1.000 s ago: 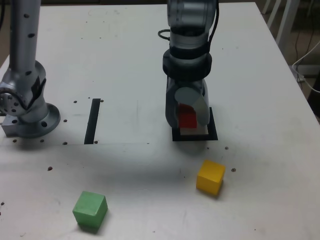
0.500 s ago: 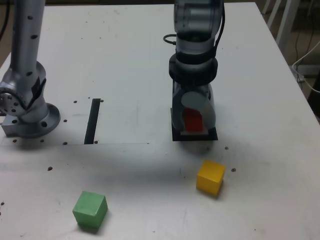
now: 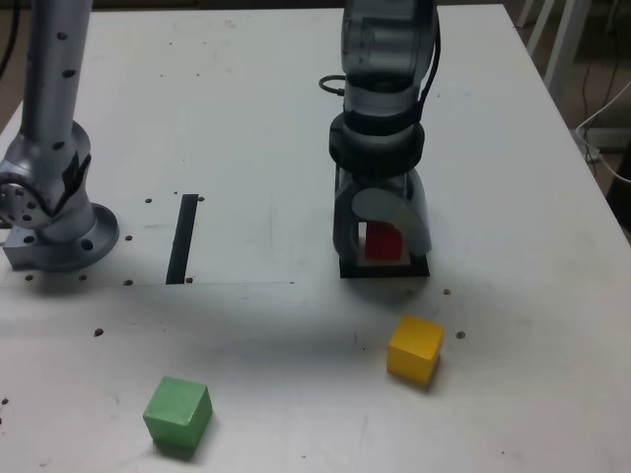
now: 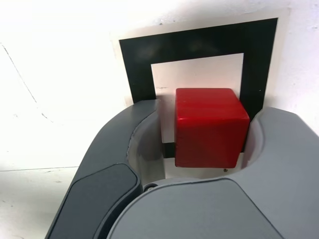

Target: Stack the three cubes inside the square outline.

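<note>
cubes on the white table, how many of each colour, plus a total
Solid red cube: 1
Solid yellow cube: 1
Solid green cube: 1
Total: 3

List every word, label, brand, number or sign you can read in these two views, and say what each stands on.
There are none to read.
The red glossy cube, the yellow cube and the green cube show plain faces.
The thick black square outline and the grey hand carry no readable marking.
</note>
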Robot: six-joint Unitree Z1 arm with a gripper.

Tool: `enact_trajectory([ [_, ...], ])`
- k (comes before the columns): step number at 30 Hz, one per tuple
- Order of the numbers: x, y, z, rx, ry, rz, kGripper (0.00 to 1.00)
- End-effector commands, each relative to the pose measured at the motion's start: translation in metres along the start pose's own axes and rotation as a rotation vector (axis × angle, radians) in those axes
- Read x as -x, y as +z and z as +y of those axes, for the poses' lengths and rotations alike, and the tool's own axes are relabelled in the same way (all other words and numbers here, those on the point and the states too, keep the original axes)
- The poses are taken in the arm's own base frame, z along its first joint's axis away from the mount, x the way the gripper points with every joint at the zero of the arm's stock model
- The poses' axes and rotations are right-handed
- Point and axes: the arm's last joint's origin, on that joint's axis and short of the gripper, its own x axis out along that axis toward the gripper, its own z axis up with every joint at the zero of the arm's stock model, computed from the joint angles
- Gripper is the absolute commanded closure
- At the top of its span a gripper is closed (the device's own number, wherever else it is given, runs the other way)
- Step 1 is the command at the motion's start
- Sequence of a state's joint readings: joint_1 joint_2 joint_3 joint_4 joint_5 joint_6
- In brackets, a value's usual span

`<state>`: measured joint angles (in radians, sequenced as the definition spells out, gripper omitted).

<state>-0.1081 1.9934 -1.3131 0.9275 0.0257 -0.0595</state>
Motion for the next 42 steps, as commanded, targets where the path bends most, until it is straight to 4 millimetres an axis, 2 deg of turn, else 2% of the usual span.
enact_trajectory([
  [1,0.004,-0.003,-0.001,-0.003,0.004,-0.01,0.01],
  [18,0.031,-0.031,-0.025,-0.093,0.059,-0.038,0.01],
  [22,0.038,-0.034,-0.038,-0.135,0.062,-0.035,0.0],
  [27,0.045,-0.032,-0.063,-0.207,0.063,-0.026,0.0],
  [42,0.039,-0.027,-0.105,-0.316,0.045,0.006,0.01],
])
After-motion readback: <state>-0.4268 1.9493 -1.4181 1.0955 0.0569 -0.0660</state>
